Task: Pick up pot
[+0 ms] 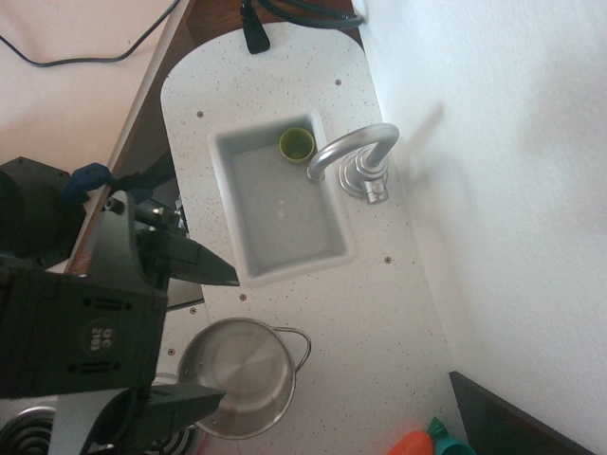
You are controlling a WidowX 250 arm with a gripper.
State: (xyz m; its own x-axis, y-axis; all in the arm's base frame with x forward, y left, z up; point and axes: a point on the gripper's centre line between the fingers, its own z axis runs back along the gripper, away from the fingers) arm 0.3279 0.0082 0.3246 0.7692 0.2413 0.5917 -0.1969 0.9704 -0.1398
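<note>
The pot [248, 370] is round, shiny silver metal and stands upright and empty on the white speckled counter, below the sink. One wire loop handle [302, 345] shows on its right side; the other is hidden. My gripper [230, 336] is open, reaching in from the left. Its upper black finger [204, 263] ends just above the pot's far rim. Its lower finger [185, 406] overlaps the pot's near left rim. I cannot tell how high the fingers are above the pot.
A white sink [228, 142] holds a small yellow-green cup [297, 144] in its far corner, under a silver faucet [356, 152]. A stove burner [21, 431] is at the bottom left. An orange and teal object [427, 443] and a black panel [512, 417] are at the bottom right.
</note>
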